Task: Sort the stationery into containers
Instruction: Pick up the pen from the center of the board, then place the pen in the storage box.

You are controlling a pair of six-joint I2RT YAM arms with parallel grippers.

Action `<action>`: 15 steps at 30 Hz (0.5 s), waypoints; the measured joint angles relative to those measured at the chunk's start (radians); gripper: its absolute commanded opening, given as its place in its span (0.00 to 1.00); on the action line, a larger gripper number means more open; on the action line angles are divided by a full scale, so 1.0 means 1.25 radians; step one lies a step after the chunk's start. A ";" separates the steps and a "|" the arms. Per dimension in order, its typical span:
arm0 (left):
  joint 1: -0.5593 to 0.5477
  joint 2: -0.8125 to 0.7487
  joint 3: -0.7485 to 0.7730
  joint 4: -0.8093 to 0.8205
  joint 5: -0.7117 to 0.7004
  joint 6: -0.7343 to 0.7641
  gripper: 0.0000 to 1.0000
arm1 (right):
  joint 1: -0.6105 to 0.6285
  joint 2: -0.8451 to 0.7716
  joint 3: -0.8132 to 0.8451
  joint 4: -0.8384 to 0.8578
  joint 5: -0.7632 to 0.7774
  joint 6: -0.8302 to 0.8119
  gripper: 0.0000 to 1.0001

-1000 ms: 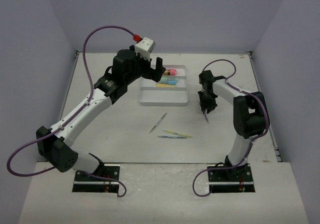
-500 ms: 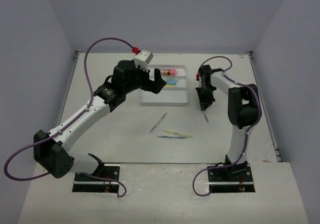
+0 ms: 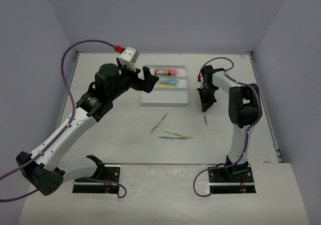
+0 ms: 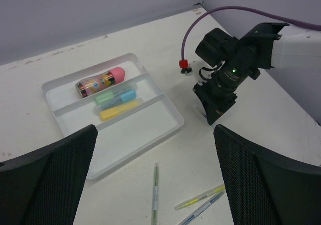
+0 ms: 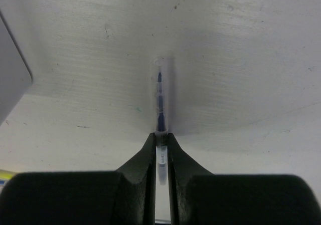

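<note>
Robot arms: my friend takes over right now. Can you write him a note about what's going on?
Left gripper: open, empty, raised by the tray's left edge.
Right gripper: shut on a clear pen, to the right of the tray.
Done: pink tube in the far compartment; green highlighter, blue highlighter and yellow highlighter in the middle one.
To do: the held pen, plus the green pen, yellow pen and blue pen lying on the table.
</note>
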 measured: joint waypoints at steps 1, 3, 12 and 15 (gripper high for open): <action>0.000 -0.003 0.000 -0.003 -0.004 0.000 1.00 | 0.000 -0.012 -0.013 0.010 0.004 0.006 0.00; 0.000 -0.011 -0.008 -0.010 -0.010 0.000 1.00 | 0.002 -0.058 -0.043 0.028 0.017 0.019 0.00; 0.000 -0.117 -0.086 -0.065 -0.058 0.014 1.00 | 0.239 -0.267 0.050 0.187 0.037 -0.164 0.00; 0.000 -0.156 -0.100 -0.083 -0.070 0.018 1.00 | 0.330 -0.212 0.115 0.240 0.030 -0.287 0.00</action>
